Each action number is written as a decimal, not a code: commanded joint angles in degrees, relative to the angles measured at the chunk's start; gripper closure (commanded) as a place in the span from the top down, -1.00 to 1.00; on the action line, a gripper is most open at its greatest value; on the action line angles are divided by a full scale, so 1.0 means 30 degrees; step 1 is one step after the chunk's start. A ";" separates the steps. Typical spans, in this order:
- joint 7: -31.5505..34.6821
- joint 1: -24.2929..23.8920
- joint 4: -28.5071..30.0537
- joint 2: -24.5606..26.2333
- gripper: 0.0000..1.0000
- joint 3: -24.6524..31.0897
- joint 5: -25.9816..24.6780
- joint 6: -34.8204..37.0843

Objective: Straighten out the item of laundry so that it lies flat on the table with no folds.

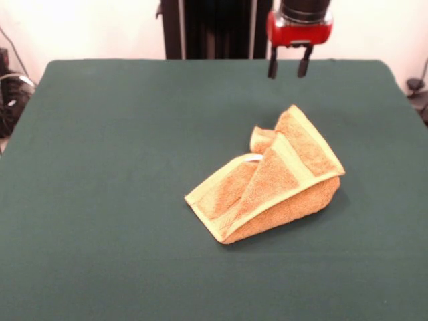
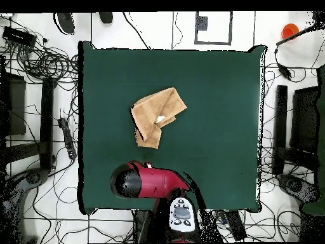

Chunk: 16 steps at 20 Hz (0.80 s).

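The orange-tan towel (image 1: pixel 274 184) with paler yellow border bands lies folded over itself in several layers, a little right of the middle of the dark green table (image 1: pixel 100 200). A bit of white tag shows between the folds. In the overhead view the towel (image 2: pixel 157 115) sits left of the table's (image 2: pixel 216 127) middle. My gripper (image 1: pixel 289 68) hangs high over the table's far side, behind the towel and apart from it. Its two black fingers are spread and hold nothing. In the overhead view the red arm (image 2: pixel 149 181) hides the gripper.
The robot's black pedestal (image 1: pixel 214 27) stands at the table's far edge. Cables and equipment (image 2: pixel 38 63) lie on the floor round the table. An orange object (image 2: pixel 289 30) sits on the floor at one corner.
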 commanded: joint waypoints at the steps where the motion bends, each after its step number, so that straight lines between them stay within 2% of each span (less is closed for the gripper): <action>1: 0.2193 -0.0010 -0.1472 0.0894 1.00 0.0999 -0.0137 0.1397; 16: 0.1930 -0.0104 -0.2200 0.1407 1.00 0.1052 -0.0202 0.1817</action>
